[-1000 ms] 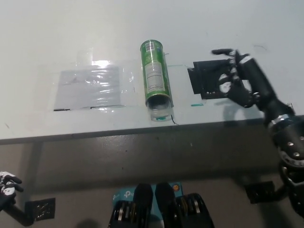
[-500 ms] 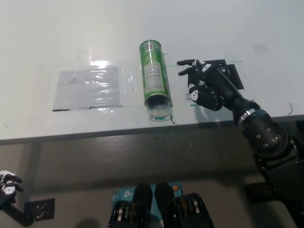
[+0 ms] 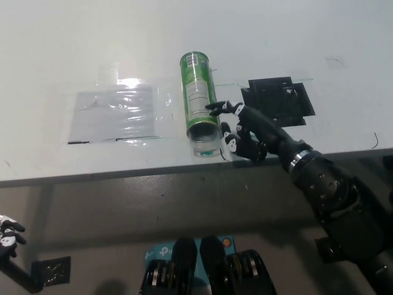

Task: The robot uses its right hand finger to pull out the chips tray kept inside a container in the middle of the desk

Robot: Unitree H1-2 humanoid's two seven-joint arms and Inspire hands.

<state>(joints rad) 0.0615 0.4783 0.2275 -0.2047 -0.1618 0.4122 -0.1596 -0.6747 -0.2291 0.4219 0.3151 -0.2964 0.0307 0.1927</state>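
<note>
One black right robot hand [image 3: 242, 134], released with fingers spread, sits just beside the green can [image 3: 199, 101] at frame centre; the white left robot hand [image 3: 7, 232] rests lower left, grip unclear.

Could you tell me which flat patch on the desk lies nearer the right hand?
The black patch, just behind the right hand; the clear plastic sheet lies beyond the green can.

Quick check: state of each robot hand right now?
Left robot hand: holding nothing, open or shut cannot be told.
Right robot hand: open, holding nothing, beside the green can.
</note>
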